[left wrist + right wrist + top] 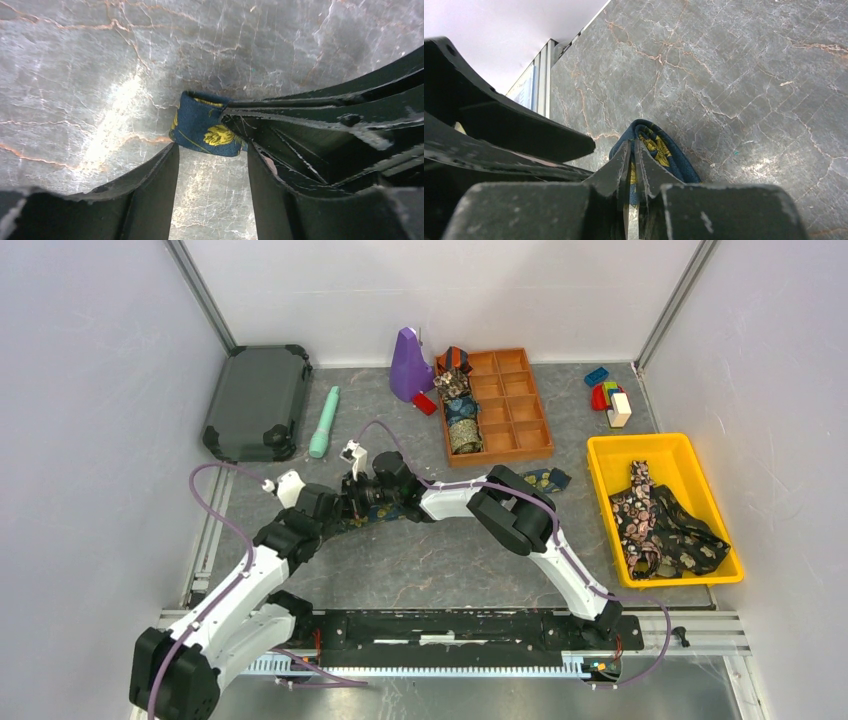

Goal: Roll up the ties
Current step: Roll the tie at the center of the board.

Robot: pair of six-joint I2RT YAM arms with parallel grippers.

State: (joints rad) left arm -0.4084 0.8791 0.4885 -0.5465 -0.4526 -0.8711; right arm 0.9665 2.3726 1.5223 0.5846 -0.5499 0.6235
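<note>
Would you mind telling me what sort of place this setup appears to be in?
Most likely a robotics lab test cell: plain white panels on aluminium posts wall in a marble-patterned table, and props sit sorted in a yellow bin and a wooden compartment tray.

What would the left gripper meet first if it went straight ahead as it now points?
The navy tie with yellow flowers, just ahead of the open left gripper. The right gripper pinches that tie from the side, so its fingertips could be met almost together; depth is unclear.
</note>
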